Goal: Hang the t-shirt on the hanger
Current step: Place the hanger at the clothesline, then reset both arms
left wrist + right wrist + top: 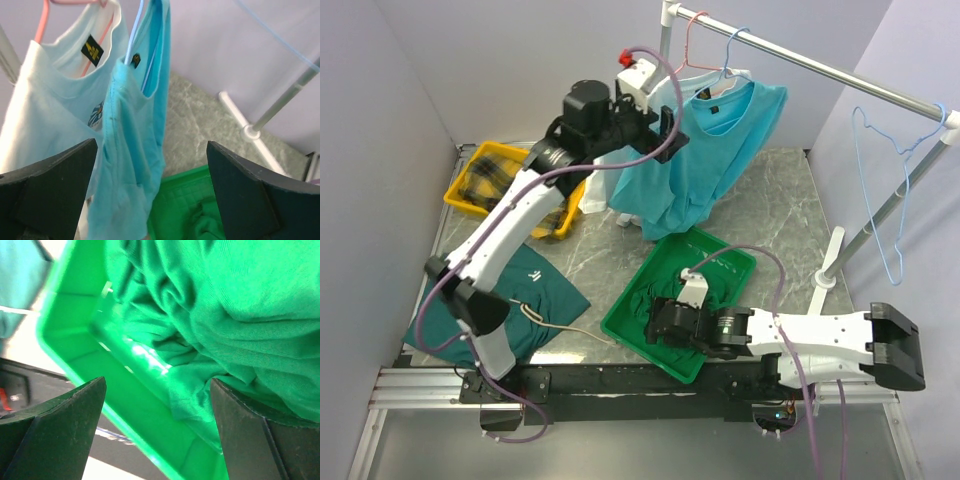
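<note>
From above, the left tool [665, 128] is hovering released, holding nothing. Just ahead of it the t-shirt [715, 150] is hanging on the hanger [733, 52], which is hooked over the rail [820, 65]. The right tool [658, 322] is sitting low over the green tray [620, 328] on the counter [780, 200].

The left wrist view is showing the blue wire running inside the collar, and a white t-shirt [45, 100] on a pink hanger [42, 22] to the left.

The right wrist view is showing fingers gaping, gripping nothing, with a green garment [240, 300] bunched just ahead.
</note>
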Available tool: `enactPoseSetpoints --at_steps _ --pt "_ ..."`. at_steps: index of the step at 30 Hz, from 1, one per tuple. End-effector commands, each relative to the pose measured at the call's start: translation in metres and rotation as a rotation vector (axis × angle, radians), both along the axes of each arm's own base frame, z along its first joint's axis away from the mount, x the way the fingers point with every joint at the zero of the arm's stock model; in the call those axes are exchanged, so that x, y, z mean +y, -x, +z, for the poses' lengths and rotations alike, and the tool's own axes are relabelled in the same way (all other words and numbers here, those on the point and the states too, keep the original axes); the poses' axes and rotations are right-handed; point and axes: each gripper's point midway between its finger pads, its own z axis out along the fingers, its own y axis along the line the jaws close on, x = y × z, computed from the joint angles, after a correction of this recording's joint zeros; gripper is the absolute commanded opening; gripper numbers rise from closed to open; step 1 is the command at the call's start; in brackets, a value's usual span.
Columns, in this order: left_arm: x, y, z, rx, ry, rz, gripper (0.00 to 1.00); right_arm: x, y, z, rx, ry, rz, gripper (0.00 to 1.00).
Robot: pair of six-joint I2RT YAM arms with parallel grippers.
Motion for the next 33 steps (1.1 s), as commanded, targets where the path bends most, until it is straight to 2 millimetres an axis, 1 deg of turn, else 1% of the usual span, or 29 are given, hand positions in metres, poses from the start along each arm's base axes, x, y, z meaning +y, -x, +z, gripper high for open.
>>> enactPoseSetpoints --at_steps 1,2,3,5,7,8,9,10,11,12,13,14,15,17,18,19,20,21,22,23,24,25,26,28,29,30,31,32,33 --pt "0.026 0.035 0.05 -0.054 0.129 0.012 0.97 0.002 -0.018 0.05 -0.116 -0.059 -0.041 0.94" --pt "0.036 0.047 0.061 -0.058 0.16 0.016 0.96 -0.001 -0.019 0.056 -0.127 -0.063 -0.044 0.94" --pt "0.037 0.049 0.044 -0.023 0.148 0.018 0.96 -0.002 -0.02 0.062 -0.14 -0.071 -0.045 0.95" --pt "0.044 0.056 0.041 0.018 0.179 0.041 0.96 -0.009 -0.024 0.073 -0.167 -0.087 -0.064 0.96" --pt "0.056 0.067 0.035 0.052 0.2 0.067 0.97 -0.012 -0.025 0.079 -0.183 -0.103 -0.065 0.97" --pt "0.066 0.075 0.042 0.062 0.235 0.09 0.96 -0.017 -0.026 0.085 -0.2 -0.111 -0.074 0.97" --pt "0.07 0.075 0.03 0.093 0.228 0.115 0.96 -0.02 -0.028 0.089 -0.216 -0.114 -0.078 0.98" --pt "0.074 0.08 0.028 0.102 0.234 0.124 0.97 -0.023 -0.03 0.094 -0.232 -0.114 -0.085 0.99" --pt "0.08 0.082 0.023 0.133 0.242 0.149 0.96 -0.029 -0.031 0.101 -0.249 -0.117 -0.09 1.0" --pt "0.087 0.091 0.016 0.15 0.247 0.159 0.96 -0.035 -0.037 0.108 -0.291 -0.111 -0.109 1.0" --pt "0.092 0.095 0.011 0.161 0.252 0.166 0.96 -0.036 -0.04 0.118 -0.313 -0.125 -0.115 1.0" --pt "0.102 0.105 0.016 0.152 0.282 0.182 0.96 -0.038 -0.042 0.129 -0.339 -0.154 -0.12 1.0" --pt "0.103 0.108 -0.01 0.192 0.252 0.194 0.96 -0.042 -0.047 0.137 -0.378 -0.147 -0.123 1.0" --pt "0.109 0.117 -0.027 0.225 0.244 0.207 0.96 -0.047 -0.054 0.149 -0.415 -0.169 -0.136 1.0" --pt "0.114 0.124 -0.049 0.261 0.215 0.229 0.97 -0.051 -0.058 0.152 -0.438 -0.148 -0.124 1.0" --pt "0.117 0.129 -0.056 0.275 0.214 0.238 0.96 -0.056 -0.065 0.153 -0.437 -0.148 -0.139 1.0" --pt "0.122 0.138 -0.076 0.302 0.204 0.247 0.96 -0.056 -0.069 0.162 -0.454 -0.189 -0.142 1.0" --pt "0.121 0.145 -0.083 0.3 0.207 0.249 0.97 -0.06 -0.074 0.159 -0.47 -0.162 -0.119 1.0" --pt "0.122 0.15 -0.093 0.308 0.196 0.259 0.97 -0.062 -0.079 0.159 -0.456 -0.186 -0.111 1.0" --pt "0.125 0.157 -0.114 0.332 0.175 0.269 0.96 -0.063 -0.083 0.166 -0.478 -0.223 -0.117 1.0" --pt "0.121 0.166 -0.128 0.352 0.151 0.259 0.96 -0.067 -0.085 0.162 -0.487 -0.209 -0.111 1.0" --pt "0.125 0.166 -0.14 0.358 0.14 0.296 0.96 -0.071 -0.09 0.162 -0.49 -0.212 -0.124 1.0" --pt "0.125 0.173 -0.163 0.386 0.113 0.298 0.96 -0.073 -0.093 0.165 -0.5 -0.221 -0.129 1.0" --pt "0.128 0.175 -0.18 0.403 0.11 0.315 0.96 -0.076 -0.096 0.16 -0.505 -0.204 -0.129 1.0" --pt "0.133 0.176 -0.194 0.416 0.104 0.338 0.96 -0.076 -0.099 0.161 -0.514 -0.208 -0.129 1.0" --pt "0.136 0.175 -0.198 0.422 0.112 0.358 0.96 -0.077 -0.1 0.156 -0.512 -0.201 -0.128 1.0" --pt "0.139 0.172 -0.199 0.426 0.134 0.384 0.96 -0.076 -0.101 0.155 -0.512 -0.205 -0.127 1.0" --pt "0.143 0.173 -0.205 0.433 0.143 0.405 0.96 -0.077 -0.103 0.155 -0.514 -0.212 -0.129 1.0" --pt "0.146 0.172 -0.206 0.437 0.156 0.422 0.96 -0.077 -0.103 0.151 -0.509 -0.21 -0.128 1.0"
